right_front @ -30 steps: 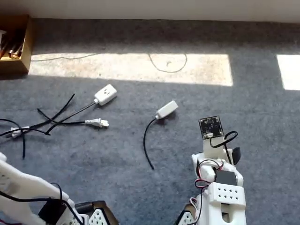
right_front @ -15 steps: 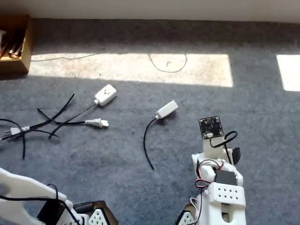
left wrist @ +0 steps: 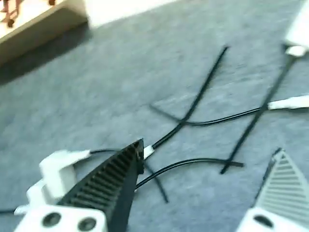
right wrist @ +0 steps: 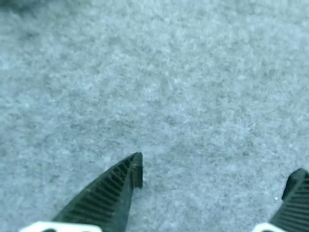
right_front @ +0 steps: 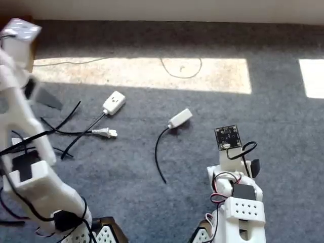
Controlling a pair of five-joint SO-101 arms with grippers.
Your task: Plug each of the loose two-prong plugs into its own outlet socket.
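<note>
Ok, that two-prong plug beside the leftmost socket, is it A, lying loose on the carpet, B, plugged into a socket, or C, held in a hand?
A: the plug lies loose on the carpet, apart from the socket.

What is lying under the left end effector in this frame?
Grey carpet and crossing black cords lie below the open left end effector. A white plug sits beside its dark finger, which hides part of the plug's cord.
</note>
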